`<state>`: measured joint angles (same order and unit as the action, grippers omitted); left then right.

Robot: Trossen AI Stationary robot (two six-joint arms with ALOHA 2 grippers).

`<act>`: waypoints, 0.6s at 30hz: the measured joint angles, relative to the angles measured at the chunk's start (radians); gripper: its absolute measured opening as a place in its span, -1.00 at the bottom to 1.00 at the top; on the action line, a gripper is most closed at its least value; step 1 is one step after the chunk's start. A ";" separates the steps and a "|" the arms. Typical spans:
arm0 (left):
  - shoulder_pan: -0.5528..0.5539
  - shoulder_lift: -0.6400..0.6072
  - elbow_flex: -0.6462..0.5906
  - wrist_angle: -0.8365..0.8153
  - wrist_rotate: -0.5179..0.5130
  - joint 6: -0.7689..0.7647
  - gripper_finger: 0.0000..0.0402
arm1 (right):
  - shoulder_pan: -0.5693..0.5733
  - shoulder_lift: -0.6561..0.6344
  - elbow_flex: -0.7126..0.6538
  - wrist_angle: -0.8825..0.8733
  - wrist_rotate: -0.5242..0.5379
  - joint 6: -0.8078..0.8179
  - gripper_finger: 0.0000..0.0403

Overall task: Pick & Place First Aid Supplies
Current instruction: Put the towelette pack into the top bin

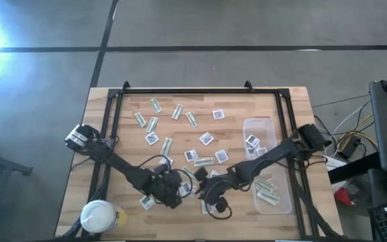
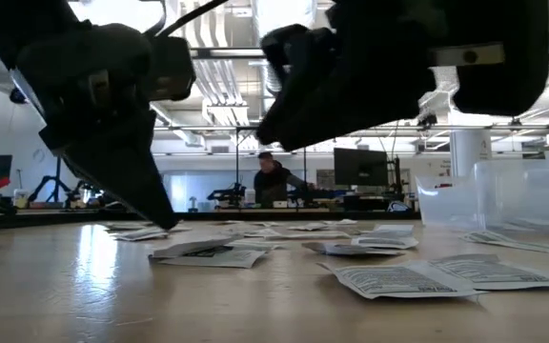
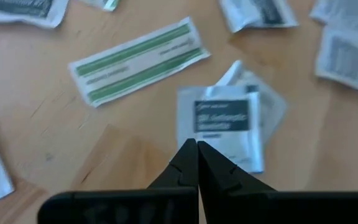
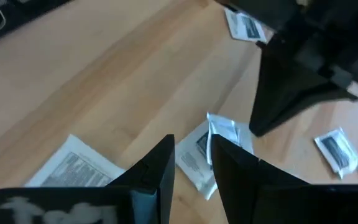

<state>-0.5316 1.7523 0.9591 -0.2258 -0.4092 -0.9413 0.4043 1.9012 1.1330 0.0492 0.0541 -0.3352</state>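
My right gripper [image 4: 191,165] is part open above one white packet [image 4: 224,132], reaching for it so I can carry it to the clear tub [image 1: 266,163] on the right. My left gripper [image 3: 197,163] is shut with nothing in it, waiting just above another white packet [image 3: 222,121]. Many packets [image 1: 180,124] lie scattered on the table [image 1: 113,134], a few already in the tub.

One clear tub [image 1: 269,195] sitting at the right, one white-lidded jar [image 1: 99,216] standing near the front-left corner, dozens of packets [image 1: 206,138] lying scattered
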 joint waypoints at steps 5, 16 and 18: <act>0.000 0.000 -0.023 0.008 0.000 -0.010 -1.00 | -0.016 0.082 0.058 -0.013 -0.003 -0.063 -0.50; 0.002 0.000 -0.044 0.017 0.000 -0.014 -1.00 | -0.032 0.247 0.180 -0.049 0.001 -0.114 -0.50; 0.003 0.000 -0.056 0.020 0.000 -0.026 -1.00 | -0.032 0.257 0.192 -0.050 0.002 -0.113 -0.50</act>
<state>-0.5289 1.7523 0.9031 -0.2054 -0.4090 -0.9673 0.3721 2.1581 1.3251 -0.0005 0.0565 -0.4477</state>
